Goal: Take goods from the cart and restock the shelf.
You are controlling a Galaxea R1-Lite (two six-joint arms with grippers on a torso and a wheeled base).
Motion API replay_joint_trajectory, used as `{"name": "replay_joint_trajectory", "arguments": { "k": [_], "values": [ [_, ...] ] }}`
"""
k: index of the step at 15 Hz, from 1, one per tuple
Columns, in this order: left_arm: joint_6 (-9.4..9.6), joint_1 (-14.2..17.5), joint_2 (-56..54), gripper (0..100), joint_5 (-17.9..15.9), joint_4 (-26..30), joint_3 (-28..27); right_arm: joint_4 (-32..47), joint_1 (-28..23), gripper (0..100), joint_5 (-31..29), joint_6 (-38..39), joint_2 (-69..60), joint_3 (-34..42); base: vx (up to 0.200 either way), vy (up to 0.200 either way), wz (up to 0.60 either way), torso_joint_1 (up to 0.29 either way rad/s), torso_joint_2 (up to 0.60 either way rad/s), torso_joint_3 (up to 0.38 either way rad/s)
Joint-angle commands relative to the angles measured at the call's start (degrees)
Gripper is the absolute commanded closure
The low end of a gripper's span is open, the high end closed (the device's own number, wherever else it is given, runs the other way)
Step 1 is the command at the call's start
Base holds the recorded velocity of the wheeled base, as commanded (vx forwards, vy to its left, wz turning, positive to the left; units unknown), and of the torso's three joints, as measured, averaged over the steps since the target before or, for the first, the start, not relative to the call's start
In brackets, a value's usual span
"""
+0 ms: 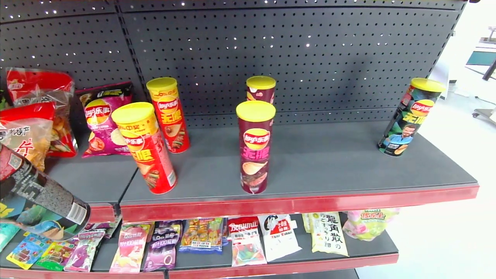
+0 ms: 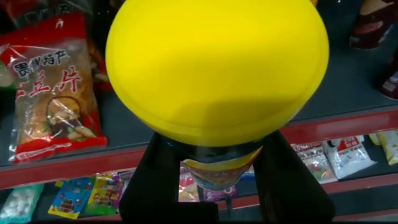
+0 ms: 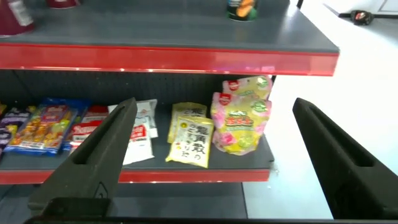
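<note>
A dark chip can with a yellow lid is clamped, tilted, in the left tool, before the left end of the shelf near the snack bags. Two red cans, two maroon cans and a green can are stood upright on it. The right tool is spread wide and empty.

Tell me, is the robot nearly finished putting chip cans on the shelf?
Partly done. Five already stand on the top shelf: two red cans, two maroon cans and one dark can at the right end. The left gripper is shut on another can, not yet placed. The right gripper is open and empty. Left to do: stand that can on the shelf. How much more stock is waiting, I cannot tell.
</note>
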Motion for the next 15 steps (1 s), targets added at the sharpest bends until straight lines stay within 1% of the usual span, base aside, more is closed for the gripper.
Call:
{"name": "replay_joint_trajectory", "arguments": {
  "k": [1,6,7,8,15],
  "values": [
    [-0.01,0.09,-0.07,100,0.08,-0.02,-0.09,0.01,0.01,0,0.01,-0.03,0.05,-0.02,0.000,-0.200,0.00,0.002,0.00,0.002],
    [0.16,0.09,-0.24,100,0.08,-0.02,-0.17,0.01,0.01,0,0.01,0.05,0.05,-0.02,0.000,-0.200,0.00,0.003,0.00,0.001],
    [1.13,0.09,-0.33,100,0.08,0.07,-0.26,0.01,0.01,0,0.01,0.05,0.05,-0.02,0.000,-0.200,0.00,-0.002,0.00,0.002],
    [1.22,0.09,-0.33,100,-0.01,0.07,-0.26,0.01,0.01,0,0.01,0.05,0.05,-0.02,0.000,-0.200,0.00,0.002,0.00,0.002],
    [1.22,0.09,-0.77,100,-0.19,0.42,0.27,0.01,0.01,0,0.01,0.32,0.05,-0.02,0.000,-0.200,0.00,0.002,0.00,0.003]
  ]
}}
